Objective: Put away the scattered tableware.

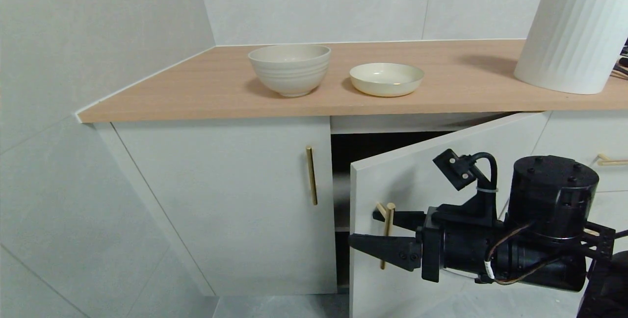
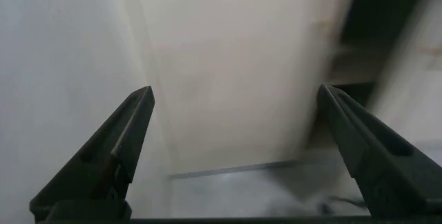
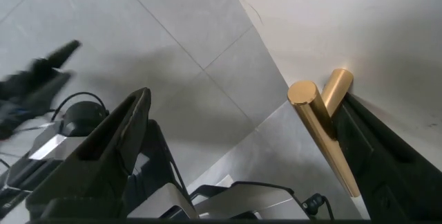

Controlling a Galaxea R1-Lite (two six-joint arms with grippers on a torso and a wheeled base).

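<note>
Right gripper [image 1: 363,228] jaws spread wide astride door handle [image 1: 387,232], left gripper [image 2: 235,92] spread, empty

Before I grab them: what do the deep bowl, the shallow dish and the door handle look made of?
Deep bowl: beige, matte, ribbed bands, no sharp glare; ceramic or matte plastic, cannot tell which.
Shallow dish: cream, glossy, bright reflection inside; likely glazed ceramic.
Door handle: gold-coloured round bar, soft sheen; looks like brushed metal.
</note>
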